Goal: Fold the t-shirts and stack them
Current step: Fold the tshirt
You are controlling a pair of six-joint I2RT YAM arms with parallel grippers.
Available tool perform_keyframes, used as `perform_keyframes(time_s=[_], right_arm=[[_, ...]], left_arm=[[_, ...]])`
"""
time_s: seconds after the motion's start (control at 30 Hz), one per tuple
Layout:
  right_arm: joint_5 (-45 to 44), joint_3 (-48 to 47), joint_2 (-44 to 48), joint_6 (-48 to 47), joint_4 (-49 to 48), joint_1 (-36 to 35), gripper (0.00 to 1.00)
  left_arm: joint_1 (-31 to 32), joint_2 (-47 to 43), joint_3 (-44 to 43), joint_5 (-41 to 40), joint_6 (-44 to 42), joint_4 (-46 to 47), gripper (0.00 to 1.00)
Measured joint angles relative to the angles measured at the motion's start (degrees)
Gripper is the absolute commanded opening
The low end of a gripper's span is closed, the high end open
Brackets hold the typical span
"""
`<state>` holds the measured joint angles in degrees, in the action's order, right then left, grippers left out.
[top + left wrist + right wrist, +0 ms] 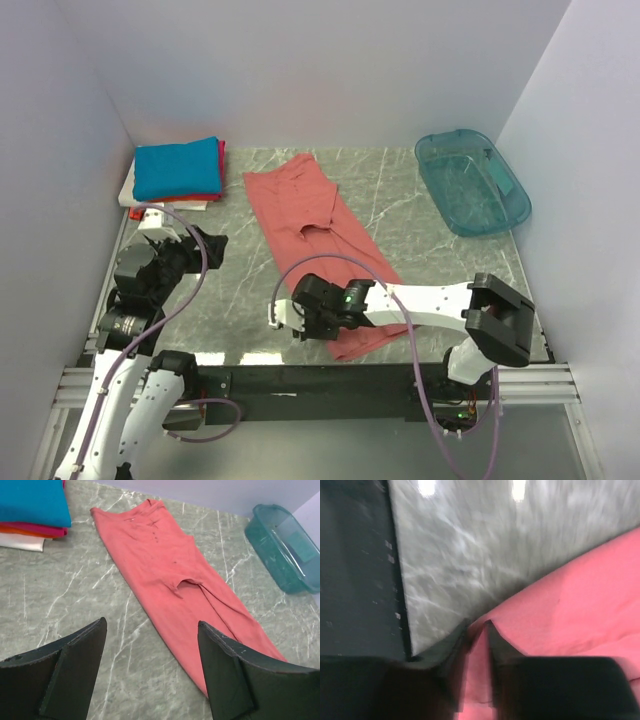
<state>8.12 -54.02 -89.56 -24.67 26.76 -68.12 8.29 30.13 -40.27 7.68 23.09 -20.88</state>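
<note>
Because the pink shirt (315,225) is thin, limp cloth, it will weigh little, sag from any grip and slide easily over the smooth table (230,300). Nothing in it can break, but a fold will slip out if only one layer is lifted.

It lies flat as a long strip, collar at the far middle, hem near and slightly right. It is well apart from the stack (178,170) of blue, red and white shirts in the far left corner. The best holds, I judge, are the hem corners, pinching all layers together.

The right tool (476,626) sits at the near left corner of the hem, jaws narrow with pink cloth between them, so it seems to pinch that edge. The left tool (151,625) hangs over the table just left of the strip, jaws wide, holding nothing.

How many layers the right tool has caught cannot be told: its wrist view is blurred, and from above the arm covers that corner. A gap or tucked sleeve midway along the strip is hard to read. The stack is cut off in the left wrist view.
</note>
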Motion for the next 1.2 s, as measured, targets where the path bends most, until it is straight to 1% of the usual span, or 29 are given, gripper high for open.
perform_keyframes(time_s=[0.1,0.13,0.2,0.23,0.33,0.4,0.43,0.47,0.5,0.53,0.63,0.73,0.83,0.97,1.1,1.2], right_arm=[[2.6,-2.2,0.9,-2.4,0.5,0.4,0.52],[3.6,-2.8,1.7,-3.4,0.9,1.1,0.64],[6.9,-5.0,3.9,-5.2,2.5,5.2,0.74],[8.2,-6.2,4.7,-5.9,2.7,7.8,0.75],[12.6,-12.5,5.7,-5.8,1.9,20.6,0.77],[14.5,-17.3,4.2,-3.0,0.0,29.2,0.76],[16.0,-20.5,2.1,-0.4,-0.6,34.1,0.7],[17.4,-23.9,-0.6,1.8,-1.1,37.2,0.66],[19.6,-29.8,-5.4,5.3,-1.3,41.2,0.65],[21.9,-35.5,-10.6,9.0,-1.9,44.5,0.64],[25.4,-51.4,-26.6,19.6,-2.2,51.1,0.64],[25.5,-60.1,-38.2,28.5,-0.9,54.4,0.65],[24.3,-63.9,-46.0,37.3,0.7,55.4,0.64],[22.8,-65.1,-50.5,47.3,0.7,55.4,0.63],[22.8,-70.1,-53.9,53.4,-0.5,55.4,0.6],[23.5,-71.5,-55.3,57.6,-3.5,55.4,0.58]], left_arm=[[0.0,-0.8,0.7,0.0,-0.3,0.0,0.8],[0.0,-1.0,0.7,0.0,-0.5,0.0,0.8],[0.0,-1.3,0.7,0.0,-0.9,0.1,0.8],[0.0,-1.4,0.7,0.0,-1.0,0.1,0.8],[0.0,-1.4,0.7,0.0,-1.2,0.1,0.8],[0.0,-1.4,0.7,0.0,-1.2,0.2,0.8],[0.0,-1.4,0.7,0.0,-1.2,0.2,0.81],[0.0,-1.5,0.7,0.0,-1.2,0.2,0.81],[0.0,-1.6,0.8,0.0,-1.3,0.3,0.81],[0.0,-1.7,0.9,0.0,-1.3,0.3,0.82],[0.0,-1.7,0.9,0.0,-1.4,0.4,0.82],[0.0,-1.6,1.0,0.0,-1.4,0.4,0.82],[0.0,-1.6,1.1,0.0,-1.4,0.4,0.82],[0.0,-1.2,1.1,0.0,-1.4,0.5,0.82],[0.0,-0.6,1.1,0.1,-1.4,0.5,0.82],[0.0,-0.2,1.2,0.1,-1.4,0.5,0.81]])
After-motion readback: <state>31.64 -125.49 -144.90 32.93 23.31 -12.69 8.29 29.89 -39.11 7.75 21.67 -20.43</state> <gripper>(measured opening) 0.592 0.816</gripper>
